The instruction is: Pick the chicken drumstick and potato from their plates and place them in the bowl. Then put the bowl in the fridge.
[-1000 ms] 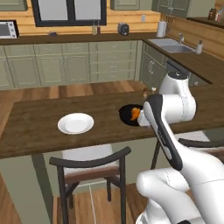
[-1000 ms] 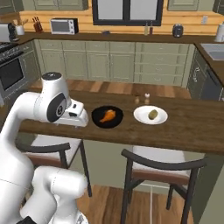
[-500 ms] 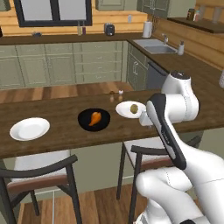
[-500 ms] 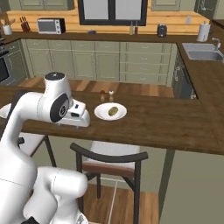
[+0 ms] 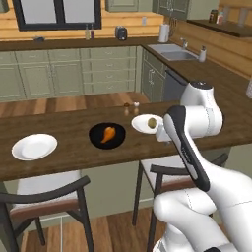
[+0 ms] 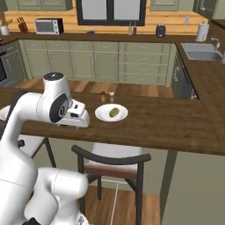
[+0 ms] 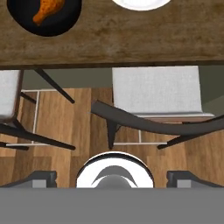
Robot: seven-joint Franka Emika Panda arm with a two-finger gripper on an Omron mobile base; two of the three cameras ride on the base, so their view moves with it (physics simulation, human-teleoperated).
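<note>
Two base cameras look forward and down from behind the arm, left and right, sharing the wooden counter (image 5: pixel 69 147) and the potato's plate (image 6: pixel 111 113), while the hand camera looks straight down past the counter edge onto a chair (image 7: pixel 153 120).

Dark wood counter (image 5: pixel 74 157) mid-frame; olive cabinets (image 5: pixel 59 74), window (image 5: pixel 56 12) upper left; chairs (image 5: pixel 44 197) on wood floor (image 7: pixel 83 113).
</note>
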